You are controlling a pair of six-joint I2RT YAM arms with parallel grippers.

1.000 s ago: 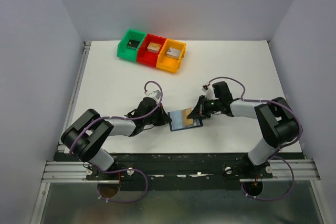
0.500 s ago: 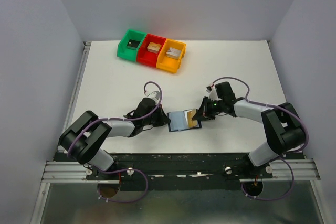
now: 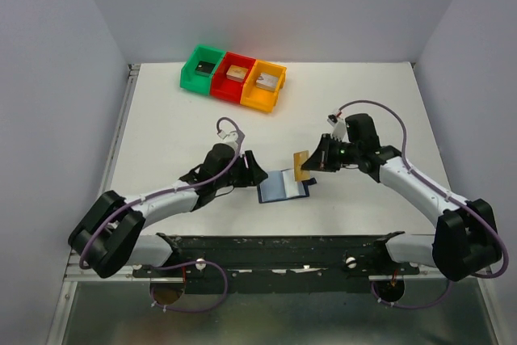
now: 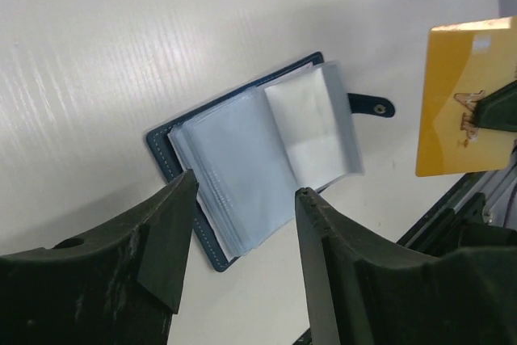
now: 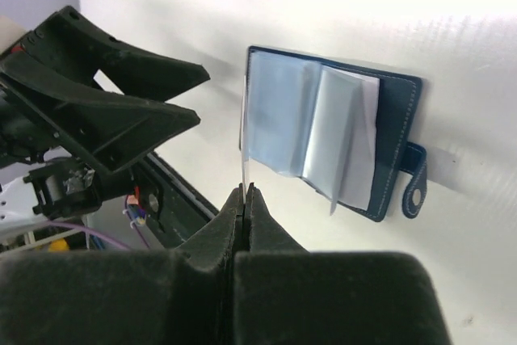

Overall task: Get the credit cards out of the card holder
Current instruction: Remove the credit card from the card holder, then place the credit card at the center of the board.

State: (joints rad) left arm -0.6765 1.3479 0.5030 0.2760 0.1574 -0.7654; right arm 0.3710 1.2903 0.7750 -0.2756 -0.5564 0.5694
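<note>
The dark navy card holder [image 3: 284,187] lies open on the white table, its pale blue pockets [image 4: 242,169] fanned up and its snap tab [image 4: 373,107] to the side. My right gripper [image 3: 313,162] is shut on a tan-gold credit card [image 3: 300,166], held in the air just above the holder's right edge. That card [image 5: 244,131] shows edge-on in the right wrist view, pinched at my right gripper [image 5: 245,191]. My left gripper [image 4: 246,191] stands open just left of the holder, with nothing between its fingers. No other cards show.
Green [image 3: 202,68], red [image 3: 234,78] and orange [image 3: 265,85] bins stand in a row at the back of the table, each with a small block inside. The black frame rail [image 3: 283,244] runs along the near edge.
My right gripper has pulled the tan-gold card out of the holder and lifted it up and to the right. My left gripper has opened and let go of the holder's left side.
</note>
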